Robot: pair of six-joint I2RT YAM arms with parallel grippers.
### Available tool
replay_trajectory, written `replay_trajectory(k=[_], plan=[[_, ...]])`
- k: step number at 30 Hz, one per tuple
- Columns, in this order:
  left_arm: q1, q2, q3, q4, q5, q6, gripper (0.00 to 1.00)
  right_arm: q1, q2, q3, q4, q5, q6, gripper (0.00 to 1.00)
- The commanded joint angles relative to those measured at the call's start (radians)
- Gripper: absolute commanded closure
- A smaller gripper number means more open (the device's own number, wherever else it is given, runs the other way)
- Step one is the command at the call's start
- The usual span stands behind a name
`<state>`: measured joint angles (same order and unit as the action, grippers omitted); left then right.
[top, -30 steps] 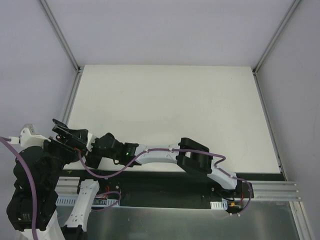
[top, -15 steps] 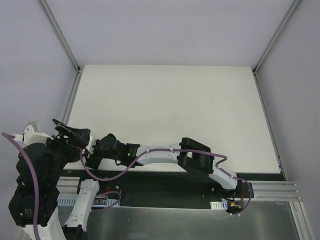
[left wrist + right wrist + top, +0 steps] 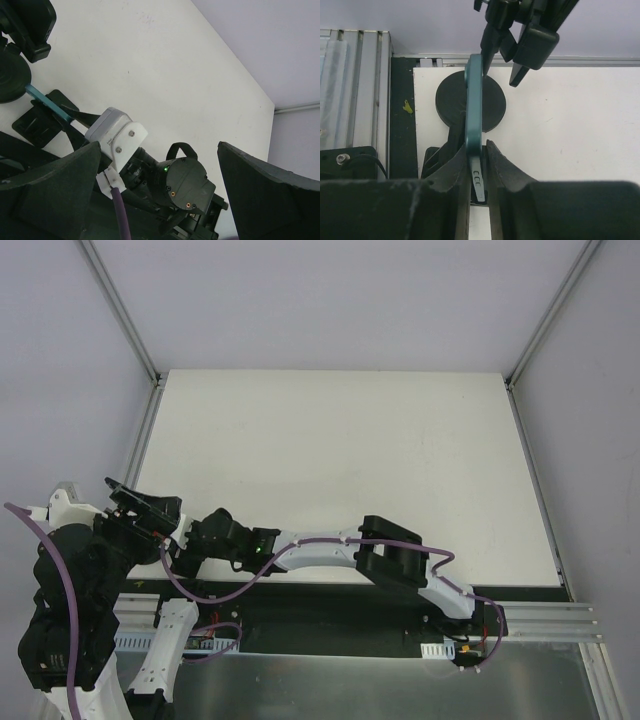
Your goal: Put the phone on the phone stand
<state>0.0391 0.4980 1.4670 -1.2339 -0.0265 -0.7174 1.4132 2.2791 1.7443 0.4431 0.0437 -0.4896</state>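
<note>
My right gripper is just opening to let go of a teal phone, held edge-on and upright over the table's near left corner. The phone's far end rests by the phone stand, with its round black disc base, thin post and clamp holder. In the left wrist view the phone shows as a teal strip between the disc and the right fingers. My left gripper is open wide and empty, above the right wrist. In the top view the right gripper is at the far left.
The white table ends just in front of the stand at a black strip and a metal rail. The left arm crowds the near left corner. Grey walls enclose the table.
The left arm has shifted slightly at the near left corner. The right arm, now letting go of the phone, has hardly moved.
</note>
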Motion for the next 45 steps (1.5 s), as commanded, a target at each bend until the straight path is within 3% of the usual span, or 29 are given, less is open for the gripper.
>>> replay_trajectory(k=[1, 4, 20, 27, 31, 33, 36, 45], plan=[[-0.002, 0.017, 0.000, 0.034, 0.010, 0.012, 0.01, 0.026, -0.070, 0.003, 0.048, -0.028, 0.005, 0.73], [-0.004, 0.019, -0.002, 0.036, 0.010, 0.010, 0.01, 0.029, -0.072, 0.006, 0.043, -0.022, 0.005, 0.63], [-0.005, 0.022, -0.010, 0.039, 0.022, 0.004, 0.01, 0.024, -0.119, -0.005, 0.025, -0.015, 0.025, 0.36], [-0.007, 0.024, -0.008, 0.039, 0.020, 0.006, 0.01, 0.021, -0.165, -0.028, 0.025, -0.090, 0.042, 0.27], [-0.007, 0.028, -0.013, 0.042, 0.025, 0.007, 0.01, 0.018, -0.202, -0.064, 0.042, -0.108, 0.060, 0.14], [-0.007, 0.028, -0.017, 0.045, 0.025, 0.007, 0.01, 0.012, -0.240, -0.120, 0.078, -0.126, 0.086, 0.05], [-0.007, 0.028, -0.025, 0.050, 0.025, 0.007, 0.01, 0.001, -0.308, -0.217, 0.141, -0.133, 0.114, 0.00], [-0.007, 0.033, -0.088, 0.094, 0.075, 0.006, 0.01, -0.120, -0.590, -0.633, 0.373, -0.050, 0.242, 0.03]])
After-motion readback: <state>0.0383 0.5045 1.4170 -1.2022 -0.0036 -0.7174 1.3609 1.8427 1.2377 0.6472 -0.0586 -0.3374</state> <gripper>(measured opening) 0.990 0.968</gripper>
